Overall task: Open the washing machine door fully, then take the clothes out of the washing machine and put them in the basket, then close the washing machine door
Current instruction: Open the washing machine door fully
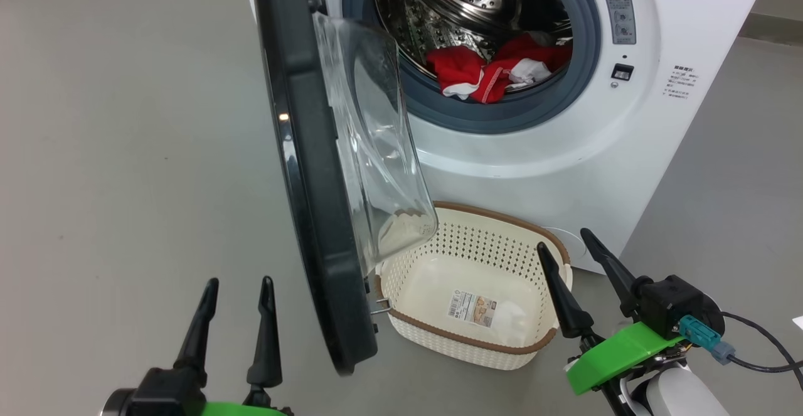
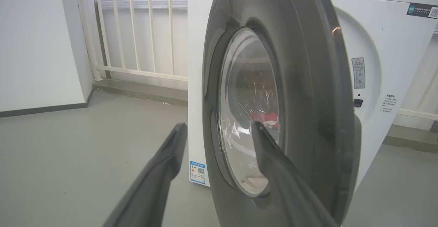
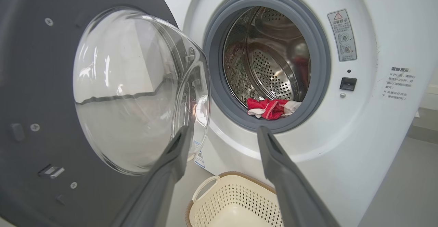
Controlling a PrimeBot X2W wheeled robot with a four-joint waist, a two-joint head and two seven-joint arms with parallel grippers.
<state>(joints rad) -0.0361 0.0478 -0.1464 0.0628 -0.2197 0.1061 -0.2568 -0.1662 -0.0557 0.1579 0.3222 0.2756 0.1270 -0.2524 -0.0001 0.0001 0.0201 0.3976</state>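
My left hand (image 1: 241,281) is wide open and holds nothing. It hangs low, just left of the washing machine door (image 1: 301,152), and does not touch it. The door stands swung out between my two hands. My right hand (image 1: 563,240) is wide open too, with nothing in it, right by the basket (image 1: 439,341). The basket sits on the floor (image 1: 125,152) in front of the washing machine (image 1: 533,171). The red clothes (image 1: 477,74) lie in the drum, up past my right hand and well apart from it
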